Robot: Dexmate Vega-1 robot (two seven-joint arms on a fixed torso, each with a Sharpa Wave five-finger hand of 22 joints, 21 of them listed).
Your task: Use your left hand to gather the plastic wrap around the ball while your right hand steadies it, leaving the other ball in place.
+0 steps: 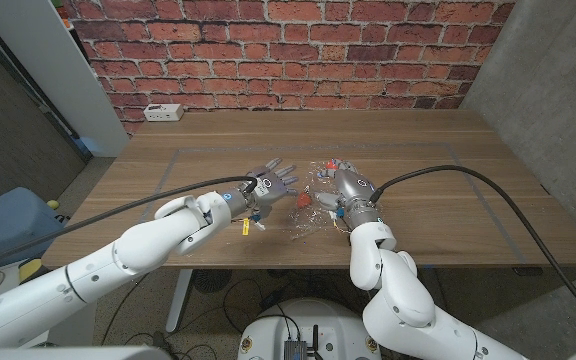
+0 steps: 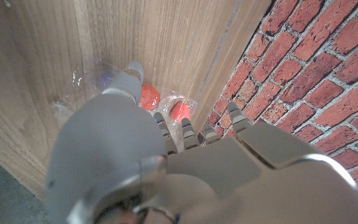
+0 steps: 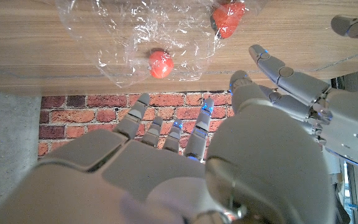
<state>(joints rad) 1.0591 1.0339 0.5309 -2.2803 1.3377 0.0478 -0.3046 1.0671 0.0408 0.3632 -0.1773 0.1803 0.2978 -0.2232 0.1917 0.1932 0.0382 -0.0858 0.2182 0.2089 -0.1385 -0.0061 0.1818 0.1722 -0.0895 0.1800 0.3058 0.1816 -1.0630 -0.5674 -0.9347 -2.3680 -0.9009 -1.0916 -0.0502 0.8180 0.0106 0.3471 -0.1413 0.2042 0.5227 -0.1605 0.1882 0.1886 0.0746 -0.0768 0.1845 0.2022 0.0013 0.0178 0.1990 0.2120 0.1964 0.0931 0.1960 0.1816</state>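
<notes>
While both hands hover over the worktop, neither has hold of anything. The left hand is spread, fingers fanned apart and reaching across the table, palm down as far as the head view shows. The right hand also has its fingers apart and empty; the right wrist view shows them stretched toward the sheet without touching it.

The plastic wrap lies crumpled on the wood in the gap between the two hands, just beside the left hand's fingertips on their right-hand side and just beside the right hand on its inner side. Two red balls sit in the clear film: one ball lies nearly straight ahead of the right hand's fingers, and the other ball lies off toward the left hand. I cannot tell from the frames which of the two is meant to be wrapped.

My reading is that gathering has not begun. What the coming move turns on is that the wrap lies sideways from the left hand rather than ahead of it, so that hand must swing inward toward the right one, while the right hand, about as near, needs only to come down on a ball.
</notes>
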